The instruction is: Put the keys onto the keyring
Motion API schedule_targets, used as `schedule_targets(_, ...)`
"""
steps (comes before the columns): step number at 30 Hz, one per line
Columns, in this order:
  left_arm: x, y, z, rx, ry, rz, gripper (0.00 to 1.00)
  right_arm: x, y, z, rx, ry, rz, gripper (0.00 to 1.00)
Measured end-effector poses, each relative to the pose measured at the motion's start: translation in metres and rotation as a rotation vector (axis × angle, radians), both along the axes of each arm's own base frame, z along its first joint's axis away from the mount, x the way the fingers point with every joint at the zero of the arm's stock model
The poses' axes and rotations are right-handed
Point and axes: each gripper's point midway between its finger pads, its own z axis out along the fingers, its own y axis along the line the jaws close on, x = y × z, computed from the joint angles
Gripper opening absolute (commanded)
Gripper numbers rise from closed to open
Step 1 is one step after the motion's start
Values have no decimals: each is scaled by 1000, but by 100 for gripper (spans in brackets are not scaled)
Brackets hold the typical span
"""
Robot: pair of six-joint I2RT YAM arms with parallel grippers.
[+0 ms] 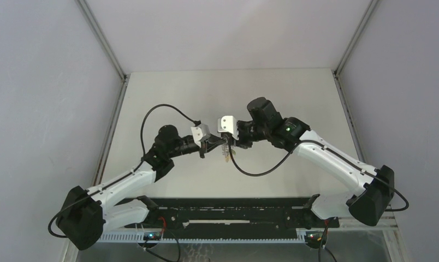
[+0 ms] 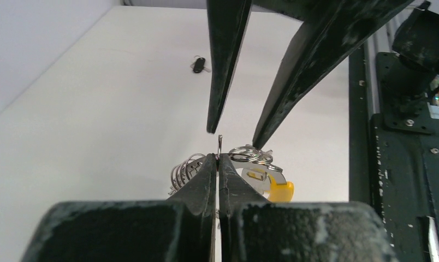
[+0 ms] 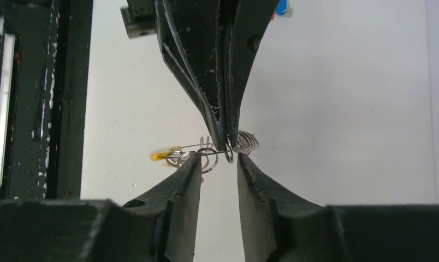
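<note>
Two white robot arms reach in from the near edge of a pale worktop (image 1: 206,87) and meet tip to tip near its middle. The left pincer (image 2: 218,161) is fully closed, its two dark fingers pressed flat together, and it pinches one thin metal ring of the keyring (image 2: 250,154), which stands edge-on just above the fingertips in the left wrist view. The rest of the keyring hangs beside and below that grip: a cluster of small metal rings (image 2: 256,157) on one side, a coil of silver chain (image 2: 183,170) on the other, and a yellow strip (image 2: 282,190) lower down. No part of it touches the worktop. The right pincer (image 3: 218,159) faces the left one head-on with its fingers partly open, a clear gap between them. It clamps nothing, though the held ring sits right at the mouth of that gap and the small rings lie against one fingertip. The key (image 2: 199,64), tiny with a black head, lies flat on the worktop well apart from the keyring, beyond the right pincer in the left wrist view, and neither pincer touches it. A scrap of blue and red (image 3: 283,6) shows at the top edge of the right wrist view, mostly hidden behind the left pincer.
</note>
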Motion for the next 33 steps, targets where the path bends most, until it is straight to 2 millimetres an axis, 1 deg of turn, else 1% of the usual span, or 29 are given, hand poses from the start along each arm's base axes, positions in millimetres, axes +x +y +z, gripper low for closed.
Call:
schedule_targets(2, 3, 1, 2, -13, -18, 20, 0, 0, 0, 8, 28, -6, -7, 37)
schedule_targets(6, 9, 4, 4, -36, -51, 59, 0, -1, -3, 37, 126, -54, -26, 43)
schedule_targets(8, 12, 6, 2, -47, -66, 84, 0, -3, -9, 46, 171, -69, -45, 44)
schedule_targets(10, 14, 9, 0, -59, -83, 104, 0, -1, -15, 49, 207, -75, -80, 44)
schedule_targets(12, 14, 11, -2, -72, -98, 113, 0, 6, -20, 47, 237, -72, -133, 44)
schedule_targets(14, 14, 11, 0, -87, -106, 117, 0, 15, -22, 40, 255, -58, -188, 44)
schedule_targets(17, 14, 11, 7, -112, -126, 117, 0, 25, -24, 25, 260, -30, -251, 45)
schedule_targets(20, 14, 11, 13, -128, -146, 117, 0, 30, -24, 15, 268, -13, -286, 45)
schedule_targets(21, 14, 11, 14, -130, -152, 117, 0, 32, -25, 13, 274, -7, -300, 50)
schedule_targets(23, 14, 12, 14, -123, -166, 121, 0, 36, -27, 11, 291, 5, -331, 68)
schedule_targets(24, 14, 13, 13, -113, -175, 126, 0, 40, -30, 12, 303, 13, -354, 69)
schedule_targets(26, 13, 17, 10, -82, -191, 133, 0, 53, -39, 14, 329, 29, -426, 70)
schedule_targets(29, 13, 24, 4, -30, -207, 151, 0, 76, -60, 16, 367, 64, -566, 71)
schedule_targets(31, 12, 28, -2, 6, -210, 163, 0, 91, -77, 12, 383, 104, -673, 72)
schedule_targets(33, 11, 31, -10, 46, -212, 170, 0, 107, -98, 3, 379, 149, -806, 73)
